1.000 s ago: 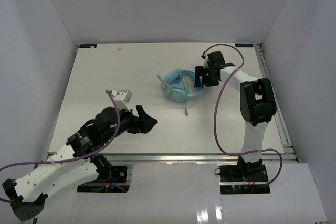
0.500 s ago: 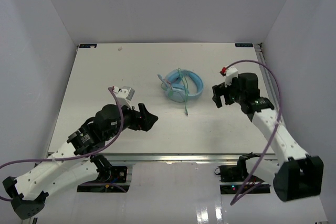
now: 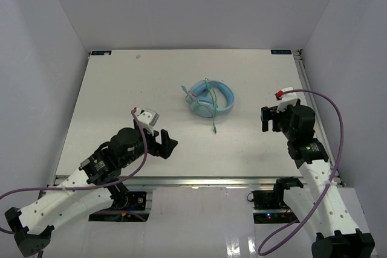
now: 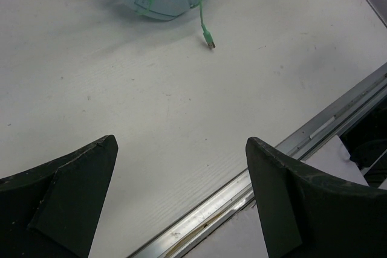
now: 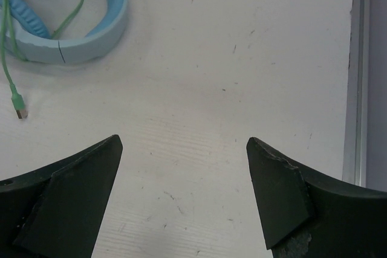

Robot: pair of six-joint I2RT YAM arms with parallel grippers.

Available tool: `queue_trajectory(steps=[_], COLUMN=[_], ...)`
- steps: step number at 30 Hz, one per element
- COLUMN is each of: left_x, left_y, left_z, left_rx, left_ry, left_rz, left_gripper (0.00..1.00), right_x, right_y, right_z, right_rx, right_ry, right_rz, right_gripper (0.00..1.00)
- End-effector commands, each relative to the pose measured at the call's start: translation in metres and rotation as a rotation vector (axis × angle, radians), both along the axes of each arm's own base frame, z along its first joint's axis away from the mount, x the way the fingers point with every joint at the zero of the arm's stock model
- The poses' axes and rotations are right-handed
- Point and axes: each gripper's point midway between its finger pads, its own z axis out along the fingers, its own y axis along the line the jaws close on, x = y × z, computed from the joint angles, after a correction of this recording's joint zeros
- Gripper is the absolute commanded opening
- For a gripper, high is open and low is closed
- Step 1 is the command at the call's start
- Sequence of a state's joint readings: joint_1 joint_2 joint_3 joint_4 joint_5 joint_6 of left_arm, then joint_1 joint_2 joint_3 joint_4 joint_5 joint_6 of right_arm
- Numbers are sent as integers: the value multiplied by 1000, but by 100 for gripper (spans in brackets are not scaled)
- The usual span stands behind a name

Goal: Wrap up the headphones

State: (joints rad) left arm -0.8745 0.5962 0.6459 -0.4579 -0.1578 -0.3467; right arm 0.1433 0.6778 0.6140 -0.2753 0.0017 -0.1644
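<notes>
Blue headphones point(image 3: 202, 107) lie well apart from left gripper point(image 3: 166, 143) and right gripper point(image 3: 266, 119)

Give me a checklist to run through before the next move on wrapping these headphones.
1. The left end effector open and empty: ok.
2. The right end effector open and empty: ok.
3. The headphones resting on the table, apart from both end effectors: ok.
4. The cable looped over the headphones: ok.
5. The plug tucked in: not ok, it lies loose on the table.
6. Loops snug: cannot tell.
</notes>
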Motion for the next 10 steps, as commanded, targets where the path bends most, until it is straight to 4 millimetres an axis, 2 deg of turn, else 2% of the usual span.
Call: queue_trajectory(steps=[1, 6, 10], left_x=[3, 3, 5], left_y=[9, 7, 8], left_z=[8, 5, 3], left_rx=[-10, -5, 9], left_ry=[-75, -67, -59], left_rz=[22, 20, 27], left_gripper=[98, 98, 98], right_x=[10, 10, 11], right_y=[-7, -9, -12], right_z=[-2, -12, -6], right_rx=[63, 65, 63], right_ry=[-13, -18, -42], right_rz=[-78, -75, -89], right_gripper=[90, 90, 90])
